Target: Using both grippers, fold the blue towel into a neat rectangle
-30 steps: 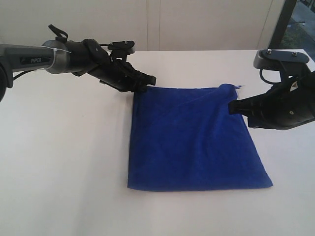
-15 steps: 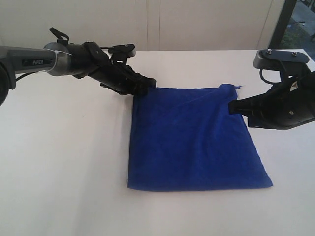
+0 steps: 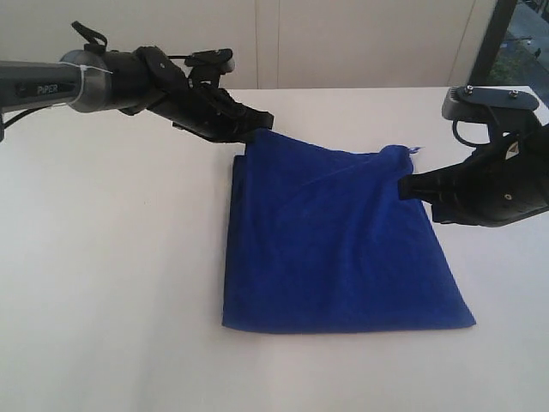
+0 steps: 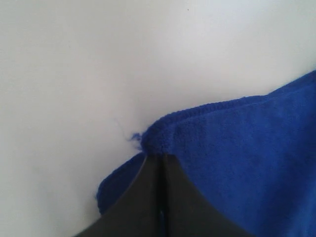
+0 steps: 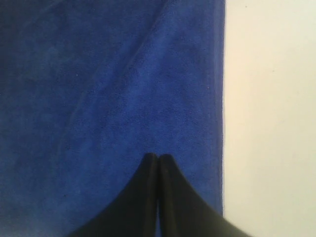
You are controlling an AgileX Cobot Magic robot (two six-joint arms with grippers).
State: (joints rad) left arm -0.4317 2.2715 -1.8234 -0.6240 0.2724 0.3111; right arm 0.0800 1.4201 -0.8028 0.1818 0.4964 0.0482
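Exterior view takes in a pale panelled wall (image 3: pixel 360 43) behind both arms, with a dark window strip (image 3: pixel 523 39) beyond the right arm, and a broad white table (image 3: pixel 111 283) under everything. The blue towel (image 3: pixel 334 249) lies spread on that table between the two grippers, most of it flat and reaching away from their tips toward the near edge. The left gripper (image 3: pixel 257 129) has its black fingers (image 4: pixel 143 197) pressed together on the towel's far corner, which rises off the table at the tips into a small hump. The right gripper (image 3: pixel 407 184) is closed as well, its tips holding nothing and hovering above the cloth near the opposite side edge. Beside the left gripper's fingertips a short loose thread (image 4: pixel 132 138) sticks out from the pinched corner.
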